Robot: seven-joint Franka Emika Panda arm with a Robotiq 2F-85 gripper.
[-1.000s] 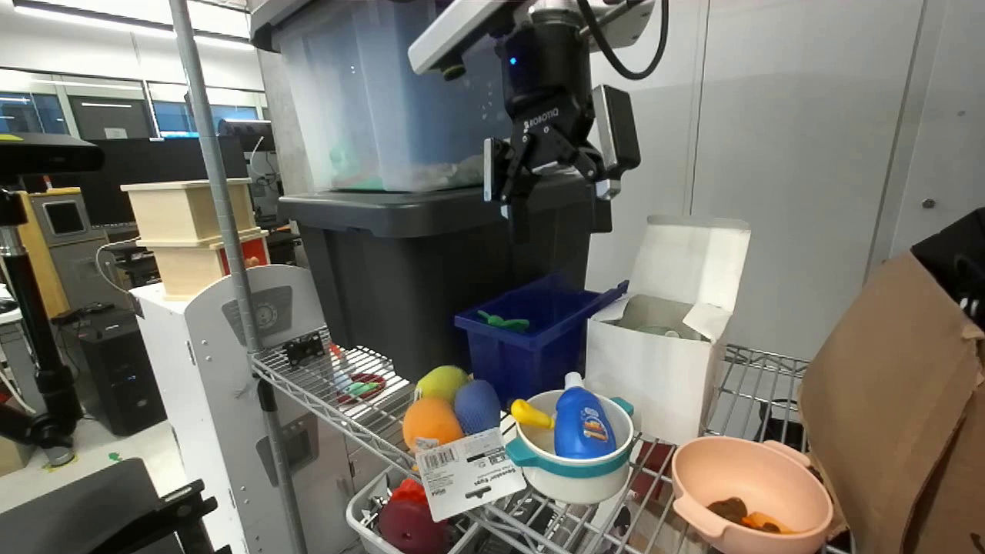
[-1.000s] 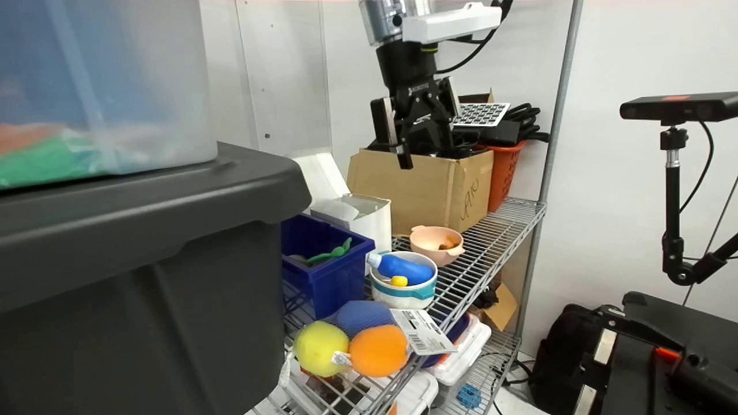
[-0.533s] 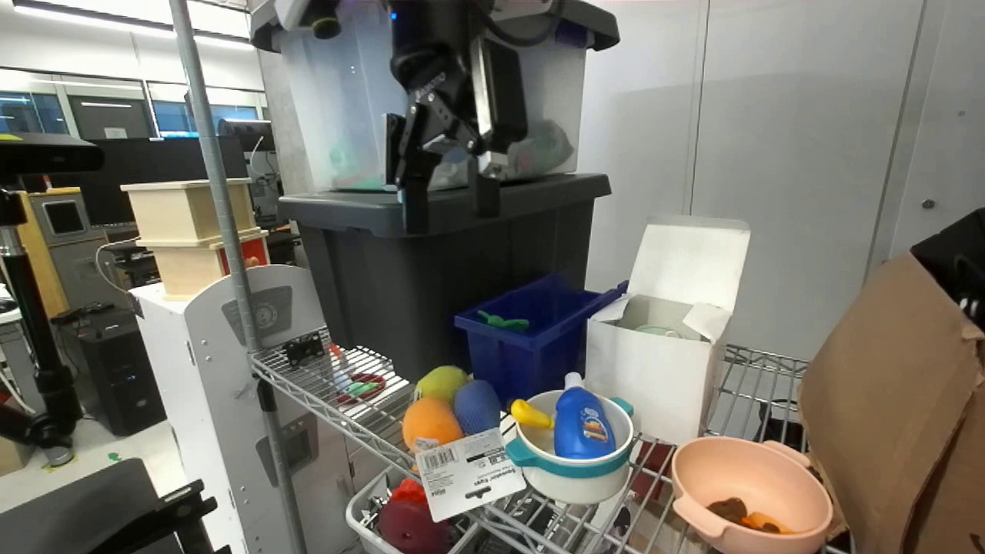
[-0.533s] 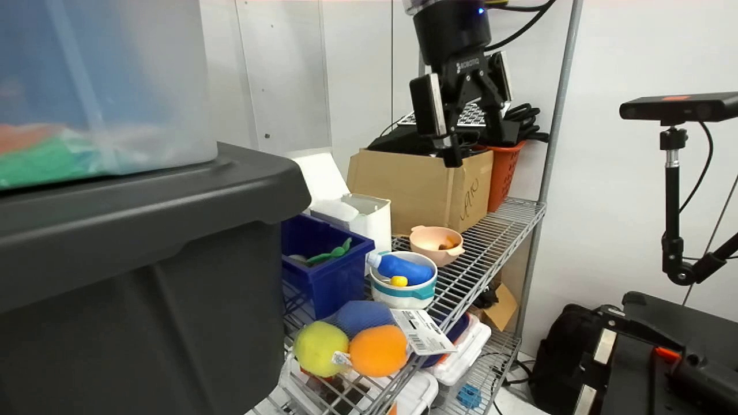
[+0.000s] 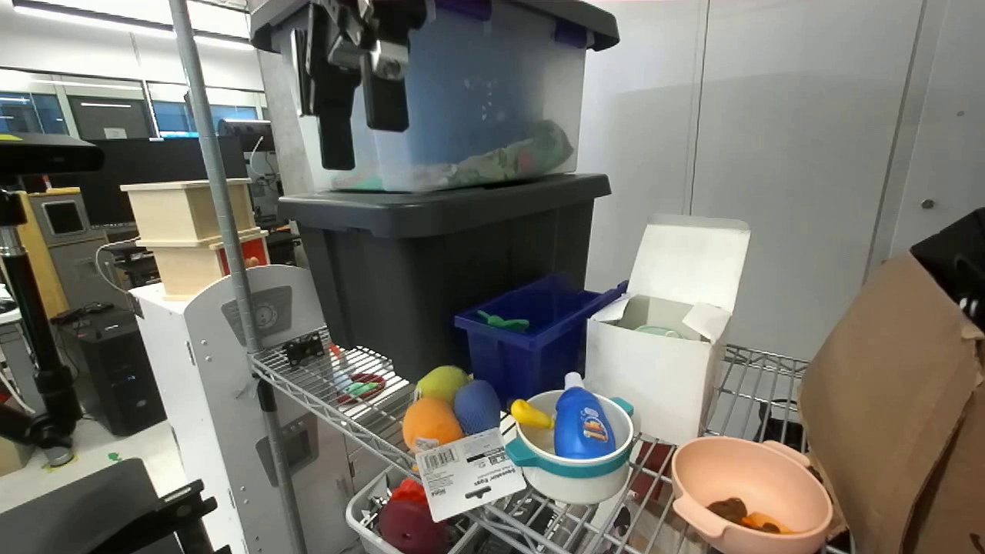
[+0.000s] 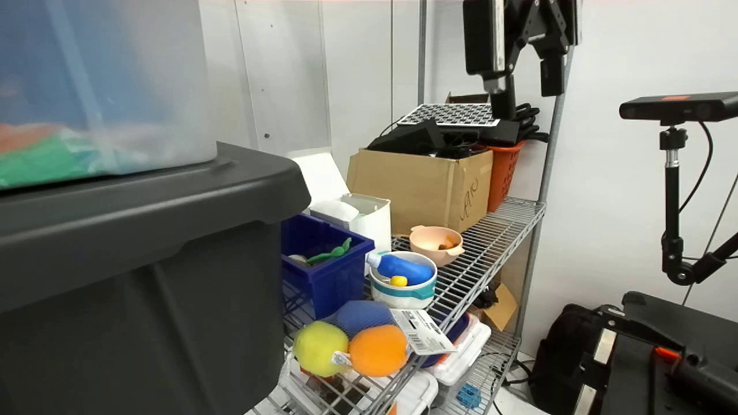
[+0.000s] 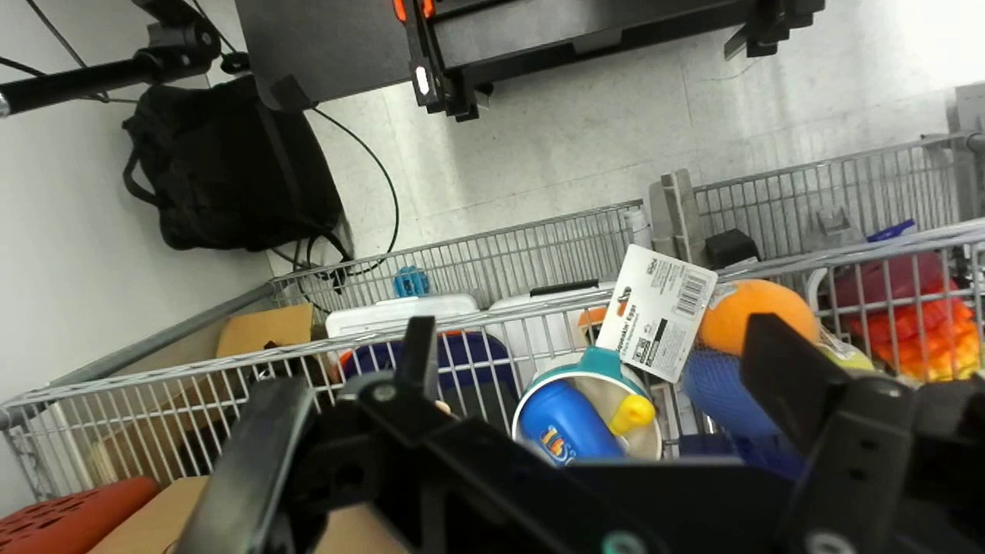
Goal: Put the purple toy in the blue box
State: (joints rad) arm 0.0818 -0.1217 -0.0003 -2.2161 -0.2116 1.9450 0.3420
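Observation:
The blue box (image 5: 523, 365) stands on the wire shelf beside the black tote; it also shows in another exterior view (image 6: 340, 285) and partly in the wrist view (image 7: 769, 458). A green leafy piece (image 5: 504, 321) lies inside it, also visible in an exterior view (image 6: 333, 253). No magenta-purple body shows; it is hidden or out of view. My gripper (image 5: 362, 138) is open, fingers apart with nothing between them, high above the shelf and away from the box. It also shows in an exterior view (image 6: 527, 95) and the wrist view (image 7: 592, 346).
The black tote (image 5: 431, 269) carries a translucent tote (image 5: 462, 100). Near the box are a white open carton (image 5: 654, 377), a teal-rimmed pot (image 5: 577, 481) with a blue bottle, netted toy eggs (image 5: 432, 422), a pink bowl (image 5: 754, 492) and a cardboard box (image 5: 885, 400).
My open gripper has risen and moved left across one exterior view, and up and right in another. The blue box and the green piece in it have not moved.

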